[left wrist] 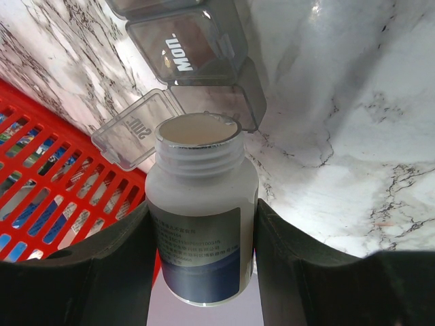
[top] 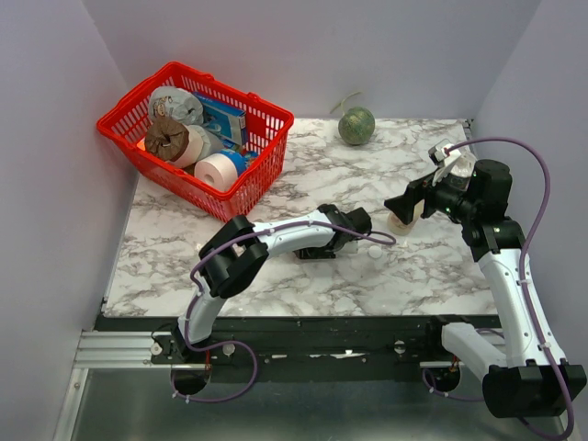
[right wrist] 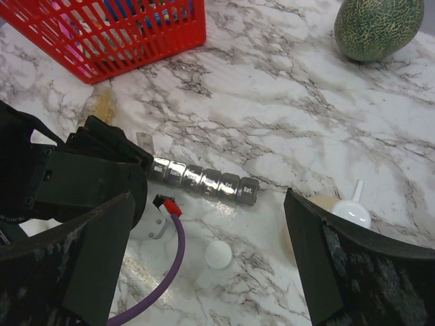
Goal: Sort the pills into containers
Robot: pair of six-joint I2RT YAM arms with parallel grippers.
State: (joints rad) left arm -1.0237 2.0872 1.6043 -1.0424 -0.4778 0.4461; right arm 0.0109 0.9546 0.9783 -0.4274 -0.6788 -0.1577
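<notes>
The see-through greyish pill organizer (right wrist: 204, 180) lies on the marble, its day lids in a row. In the left wrist view its "Sun" lid (left wrist: 132, 129) stands open and the "Mon" lid (left wrist: 180, 47) is shut. My left gripper (left wrist: 202, 212) is shut on a white uncapped bottle with a dark blue label (left wrist: 200, 231), its mouth close to the open end compartment. A small clear vial with tan-yellow pieces (right wrist: 100, 107) lies by the basket. My right gripper (right wrist: 211, 227) is open and empty, above the table to the right of the organizer.
A red plastic basket (top: 266, 108) full of rolls and boxes stands at the back left. A green melon (top: 356, 126) sits at the back. A beige nozzle bottle (right wrist: 353, 212) stands under the right gripper. A loose white cap (right wrist: 218, 253) lies near the organizer.
</notes>
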